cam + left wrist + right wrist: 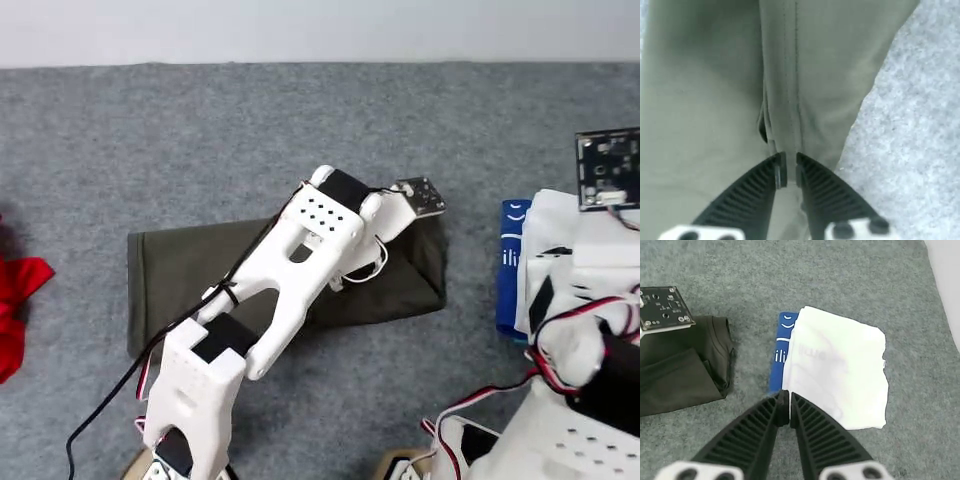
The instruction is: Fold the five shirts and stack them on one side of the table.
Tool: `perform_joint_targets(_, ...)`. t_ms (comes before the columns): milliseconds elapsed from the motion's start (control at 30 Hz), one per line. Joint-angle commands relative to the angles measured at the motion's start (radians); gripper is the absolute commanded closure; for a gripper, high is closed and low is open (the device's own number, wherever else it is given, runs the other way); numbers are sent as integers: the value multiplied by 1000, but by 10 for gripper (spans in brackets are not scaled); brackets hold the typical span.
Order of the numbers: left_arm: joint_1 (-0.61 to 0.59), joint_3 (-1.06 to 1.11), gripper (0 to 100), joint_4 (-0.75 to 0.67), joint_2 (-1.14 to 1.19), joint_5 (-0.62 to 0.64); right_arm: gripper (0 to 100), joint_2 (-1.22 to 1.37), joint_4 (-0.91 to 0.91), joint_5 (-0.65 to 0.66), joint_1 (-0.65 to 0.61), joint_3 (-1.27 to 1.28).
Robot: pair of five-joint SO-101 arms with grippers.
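At grey felt worktop (300, 130) centre, left jaws clamp folded olive fabric shirt (175, 265); right jaws together over folded white shirt (840, 365).

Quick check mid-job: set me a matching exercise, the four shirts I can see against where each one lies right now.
Things:
1. olive shirt
2. white shirt
3. blue shirt
4. red shirt

Places:
A. crumpled at the table's left edge in the high view
B. folded, on top of the stack at the right side
C. lying on its own at mid-table
D. at the bottom of the stack, one edge peeking out

Pairs: 1-C; 2-B; 3-D; 4-A
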Motion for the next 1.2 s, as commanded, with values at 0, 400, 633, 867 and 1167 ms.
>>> perform_joint_targets(0, -40, 47, 957, -54, -63, -17, 986, -10, 27, -3, 10, -6)
perform_joint_targets(400, -106, 315, 957, -252, -133, -9, 986, -10, 28, -2, 10, -5)
perform_joint_targets(633, -140, 289, 956, -155, -374, 8, 986, -12, 30, -2, 12, -8)
perform_joint_targets(867, -342, 289, 858, 8, -522, 48, 986, -12, 31, -2, 12, -8)
perform_joint_targets(1167, -844, 289, 795, 44, -529, 69, 986, -12, 31, -6, 12, -3)
